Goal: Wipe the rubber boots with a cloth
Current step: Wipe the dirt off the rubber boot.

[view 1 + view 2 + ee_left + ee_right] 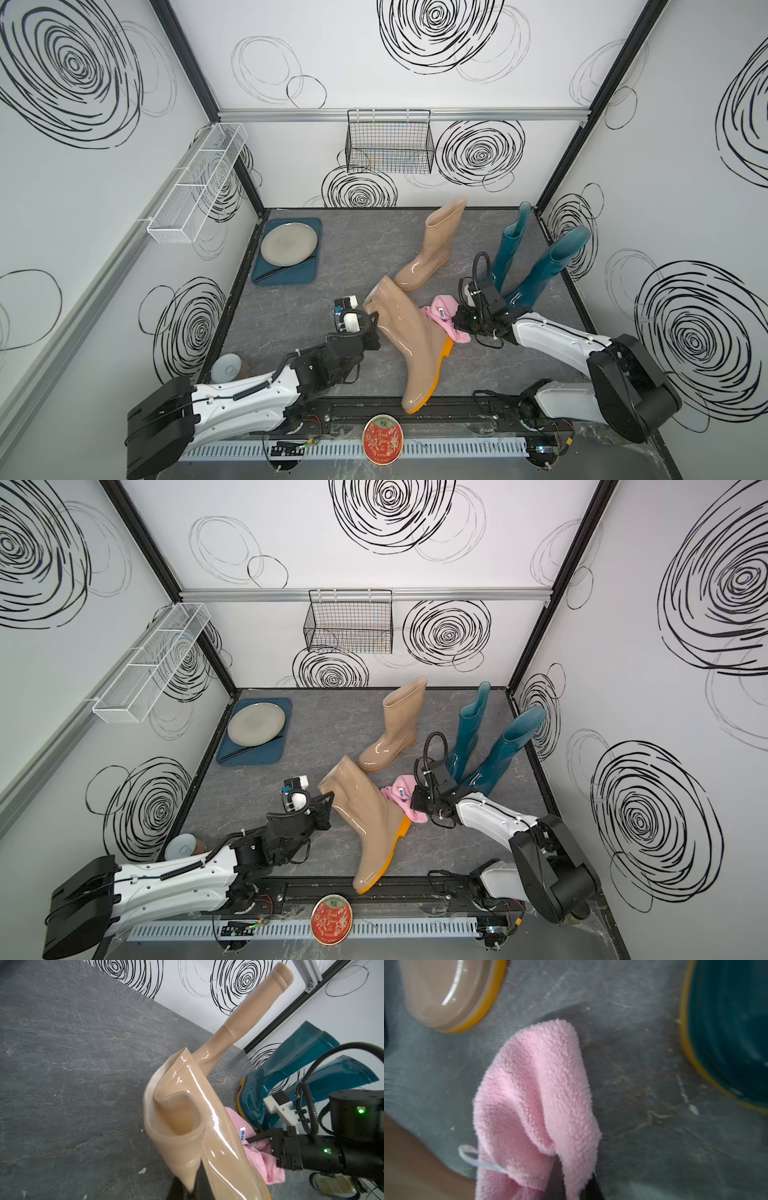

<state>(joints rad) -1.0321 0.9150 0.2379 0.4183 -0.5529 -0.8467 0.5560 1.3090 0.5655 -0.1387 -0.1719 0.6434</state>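
A glossy beige boot [409, 336] with an orange sole lies slanted at the middle front, toe toward the front rail. My left gripper [373, 321] is shut on the rim of its shaft [193, 1167]; the dark fingers [202, 1186] pinch the cuff wall. The pink cloth [444, 316] is bunched against the boot's heel side, and my right gripper [458, 322] is shut on it. In the right wrist view the cloth [539, 1088] hangs from the fingers above the floor. A second beige boot [436, 249] stands behind. Two teal boots [510, 249] [550, 266] lean at the right wall.
A blue tray [309, 274] with a grey plate [288, 243] and a knife sits at the back left. A black wire basket [388, 143] and a white mesh shelf [195, 187] hang on the walls. A red tin [382, 438] and a grey lidded cup [226, 368] stand near the front.
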